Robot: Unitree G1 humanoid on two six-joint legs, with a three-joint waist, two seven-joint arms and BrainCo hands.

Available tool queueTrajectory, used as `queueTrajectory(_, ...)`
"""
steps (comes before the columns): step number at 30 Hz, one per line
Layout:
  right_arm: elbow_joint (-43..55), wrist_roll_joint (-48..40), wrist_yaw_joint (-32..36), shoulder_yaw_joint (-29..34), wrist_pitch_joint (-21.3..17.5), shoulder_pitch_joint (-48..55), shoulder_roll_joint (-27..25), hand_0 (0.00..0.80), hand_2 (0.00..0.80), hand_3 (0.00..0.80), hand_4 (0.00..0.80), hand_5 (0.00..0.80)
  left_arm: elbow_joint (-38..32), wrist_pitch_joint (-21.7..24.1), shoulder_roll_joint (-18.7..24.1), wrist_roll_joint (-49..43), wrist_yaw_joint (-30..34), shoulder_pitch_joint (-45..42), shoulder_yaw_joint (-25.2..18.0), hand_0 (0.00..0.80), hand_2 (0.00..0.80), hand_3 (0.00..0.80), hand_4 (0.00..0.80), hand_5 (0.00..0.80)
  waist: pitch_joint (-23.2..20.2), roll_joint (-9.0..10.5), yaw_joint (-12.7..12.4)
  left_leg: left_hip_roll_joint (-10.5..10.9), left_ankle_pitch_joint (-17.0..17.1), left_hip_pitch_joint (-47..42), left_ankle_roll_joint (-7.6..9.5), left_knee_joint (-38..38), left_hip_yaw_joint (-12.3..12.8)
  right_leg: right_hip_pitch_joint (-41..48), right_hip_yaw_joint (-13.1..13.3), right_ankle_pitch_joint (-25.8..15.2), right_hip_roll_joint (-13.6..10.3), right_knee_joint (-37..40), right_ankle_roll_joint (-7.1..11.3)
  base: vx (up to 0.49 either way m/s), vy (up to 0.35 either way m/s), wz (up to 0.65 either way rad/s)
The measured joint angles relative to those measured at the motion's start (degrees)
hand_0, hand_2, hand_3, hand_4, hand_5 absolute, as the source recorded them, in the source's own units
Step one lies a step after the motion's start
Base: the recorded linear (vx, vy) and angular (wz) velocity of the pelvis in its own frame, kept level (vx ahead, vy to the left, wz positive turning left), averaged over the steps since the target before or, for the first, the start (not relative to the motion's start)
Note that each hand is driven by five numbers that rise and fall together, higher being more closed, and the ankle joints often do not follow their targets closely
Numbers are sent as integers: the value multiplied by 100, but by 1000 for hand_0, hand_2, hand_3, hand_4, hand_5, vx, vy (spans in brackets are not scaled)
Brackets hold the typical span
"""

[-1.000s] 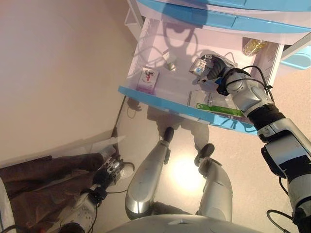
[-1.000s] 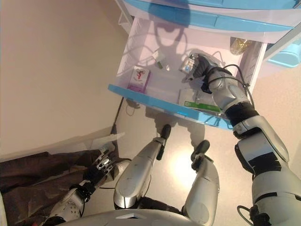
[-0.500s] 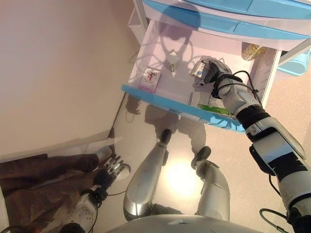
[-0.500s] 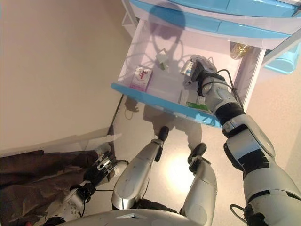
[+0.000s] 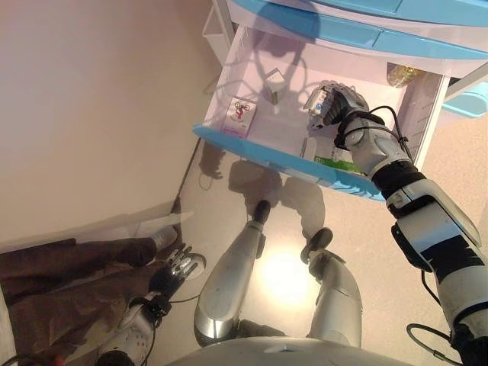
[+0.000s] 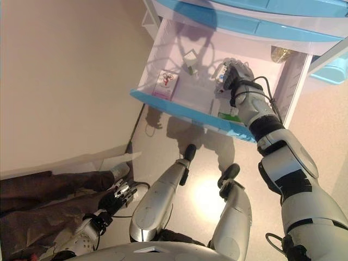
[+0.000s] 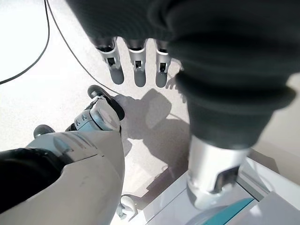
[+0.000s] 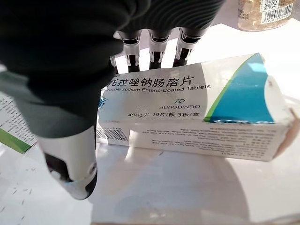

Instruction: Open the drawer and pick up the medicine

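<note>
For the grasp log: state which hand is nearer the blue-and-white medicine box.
Right. The right hand is in the open drawer, fingers on the blue-and-white medicine box. The left hand hangs low by the floor, far from it.

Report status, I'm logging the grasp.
Right hand open at medicine box, over open drawer. Left hand open, idle, low. Nothing blocking.

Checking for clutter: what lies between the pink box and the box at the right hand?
A small white box stands between the pink box and the box at the right hand, seen in the eye views.
</note>
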State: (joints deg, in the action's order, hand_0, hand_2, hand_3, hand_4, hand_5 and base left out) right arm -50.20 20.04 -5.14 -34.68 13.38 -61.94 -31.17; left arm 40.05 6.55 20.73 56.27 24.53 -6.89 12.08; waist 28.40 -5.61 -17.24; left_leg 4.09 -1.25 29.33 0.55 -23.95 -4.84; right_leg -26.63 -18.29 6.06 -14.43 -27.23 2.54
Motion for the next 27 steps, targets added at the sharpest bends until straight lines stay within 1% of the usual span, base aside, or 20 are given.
queueTrajectory(5,-94,-98,-197,2,-122,2,0,0,0,0,0,0,0,21,0,0,2,0,12,0,0,0,0,0,0,0,-9,2,0,2,1,0,0,0,-1,-8,-2,0,-13,0,0,0)
queueTrajectory(9,-105,-96,-198,3,-135,3,-3,0,0,0,0,0,-7,25,4,4,3,0,75,0,0,0,0,0,0,0,-4,2,1,3,4,-2,6,0,-1,-9,-3,2,-15,0,0,0)
queueTrajectory(17,-196,-69,57,1,-45,-111,-3,0,0,0,0,0,-30,25,5,6,2,1,164,0,0,0,0,0,0,0,-14,1,6,1,12,-8,6,4,0,-10,-4,-4,-15,0,0,0)
queueTrajectory(23,-467,-63,179,-1,-11,-273,37,0,0,0,0,0,-21,24,5,7,8,1,172,0,0,0,0,0,0,0,-57,1,2,2,17,-45,3,11,-1,-10,-8,-24,-15,0,0,0)
queueTrajectory(24,-499,-63,188,-1,-6,-289,39,800,800,800,800,800,-21,24,5,7,8,1,172,0,0,0,0,0,0,0,-64,2,1,4,19,-54,2,12,-1,-9,-10,-29,-13,0,0,0)
queueTrajectory(27,-634,-64,277,6,1,-389,61,800,800,800,800,800,-6,24,5,6,11,1,174,0,0,0,0,0,0,0,-77,2,-2,17,21,-74,-5,15,-5,0,-10,-32,0,0,0,0)
